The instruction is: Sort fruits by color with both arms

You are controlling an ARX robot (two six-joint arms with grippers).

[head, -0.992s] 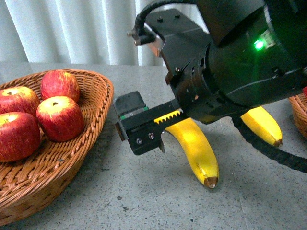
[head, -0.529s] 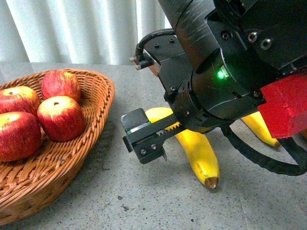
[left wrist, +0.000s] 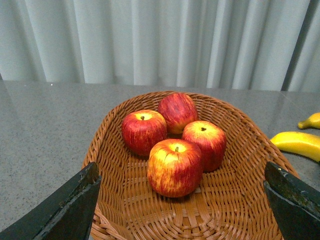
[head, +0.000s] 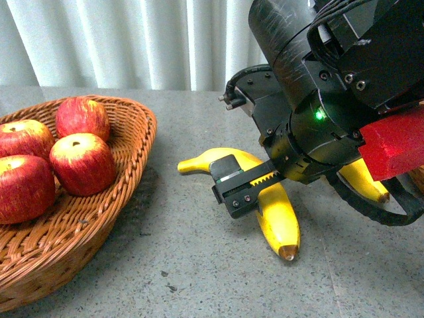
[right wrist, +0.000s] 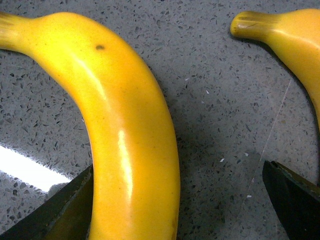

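Several red apples (head: 83,162) lie in the wicker basket (head: 136,142) at the left. Two yellow bananas lie on the grey table: the near banana (head: 278,215) and the far banana (head: 366,180), partly behind the arm. My right gripper (head: 265,189) hangs open just over the near banana. In the right wrist view that banana (right wrist: 125,140) lies against one finger (right wrist: 60,215), with the second banana (right wrist: 295,45) off to the side. My left gripper (left wrist: 180,210) is open, holds nothing and faces the apples (left wrist: 175,167) in the basket (left wrist: 240,210); it is out of the front view.
The black right arm with its red block (head: 394,146) and cable fills the upper right. A sliver of a second wicker basket (head: 417,177) shows at the right edge. White curtains hang behind the table. Both bananas (left wrist: 300,144) lie past the basket in the left wrist view.
The right arm has swung to the right and its gripper now sits over the near banana's middle. That banana's stem end has come into view. Apples and basket have not moved.
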